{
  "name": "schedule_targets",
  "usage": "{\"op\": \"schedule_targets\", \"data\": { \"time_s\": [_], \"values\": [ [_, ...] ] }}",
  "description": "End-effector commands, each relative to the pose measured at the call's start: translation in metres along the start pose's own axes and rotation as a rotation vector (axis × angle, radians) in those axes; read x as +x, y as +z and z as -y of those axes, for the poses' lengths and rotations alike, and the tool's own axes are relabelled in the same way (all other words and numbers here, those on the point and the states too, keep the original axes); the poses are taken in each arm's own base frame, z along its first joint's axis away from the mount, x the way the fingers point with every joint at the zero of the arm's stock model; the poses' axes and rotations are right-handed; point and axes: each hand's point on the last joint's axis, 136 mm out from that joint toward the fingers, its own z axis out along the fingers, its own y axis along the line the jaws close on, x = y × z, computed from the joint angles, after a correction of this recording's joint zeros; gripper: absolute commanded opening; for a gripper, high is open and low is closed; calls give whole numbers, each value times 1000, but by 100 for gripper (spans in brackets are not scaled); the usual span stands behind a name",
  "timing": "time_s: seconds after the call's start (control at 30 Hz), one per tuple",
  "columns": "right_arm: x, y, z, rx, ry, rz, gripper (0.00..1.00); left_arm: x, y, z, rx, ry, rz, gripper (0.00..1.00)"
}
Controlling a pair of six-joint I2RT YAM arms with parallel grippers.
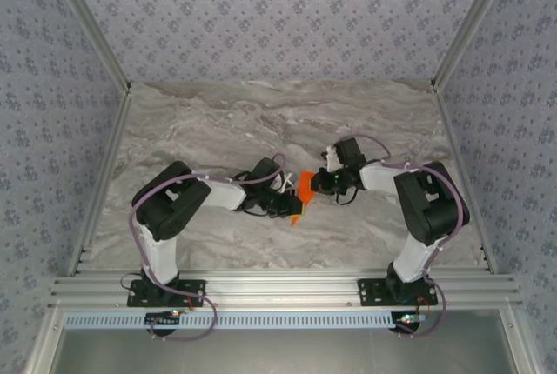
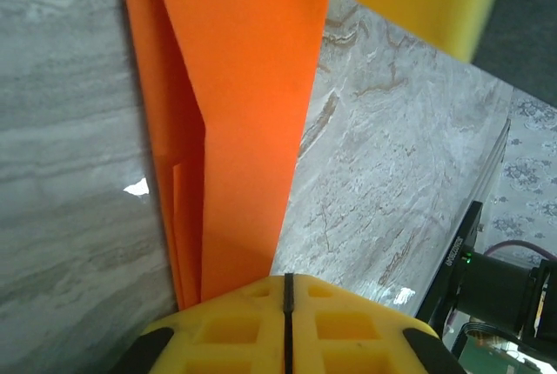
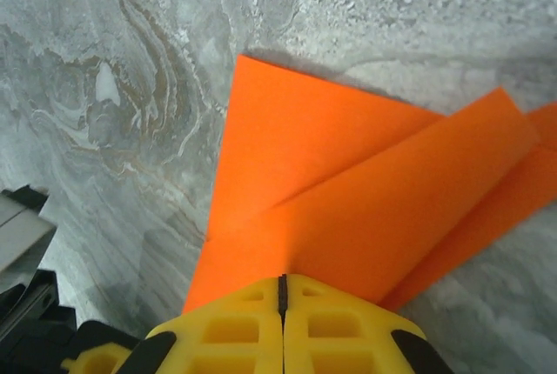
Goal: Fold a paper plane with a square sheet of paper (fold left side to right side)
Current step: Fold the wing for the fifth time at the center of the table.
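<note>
The orange paper (image 1: pixel 302 191) sits mid-worktop, between the two hands, already folded into long overlapping layers. By the look of it, it is light, thin and limp. It will likely crease wherever pinched and could tear if the hands pull apart, so grips belong on edges and layered corners, not on bare single flaps.

The left hand (image 2: pixel 287 283) is pinched shut on the paper's near-left end. The right hand (image 3: pixel 283 283) is shut and pressing on top of its far-right part. Both arms fold inward over the marbled worktop (image 1: pixel 218 122) – elbows out, forearms low, wrists facing each other.
</note>
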Motion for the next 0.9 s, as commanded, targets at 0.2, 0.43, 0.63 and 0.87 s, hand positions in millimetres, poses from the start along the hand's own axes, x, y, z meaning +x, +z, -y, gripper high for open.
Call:
{"op": "schedule_targets", "data": {
  "time_s": [0.2, 0.43, 0.63, 0.87],
  "values": [
    [11, -16, -35, -125, -51, 31, 3, 28, 8, -43, -120, -100, -69, 2],
    [24, -3, -37, -127, -49, 3, 3, 28, 7, -42, -119, -99, -66, 1],
    [22, 7, -31, -88, -59, -17, 3, 28, 7, -43, -120, -100, -65, 1],
    [23, 11, -12, 1, -68, -32, 3, 29, 7, -44, -125, -107, -69, 0]
  ]
}}
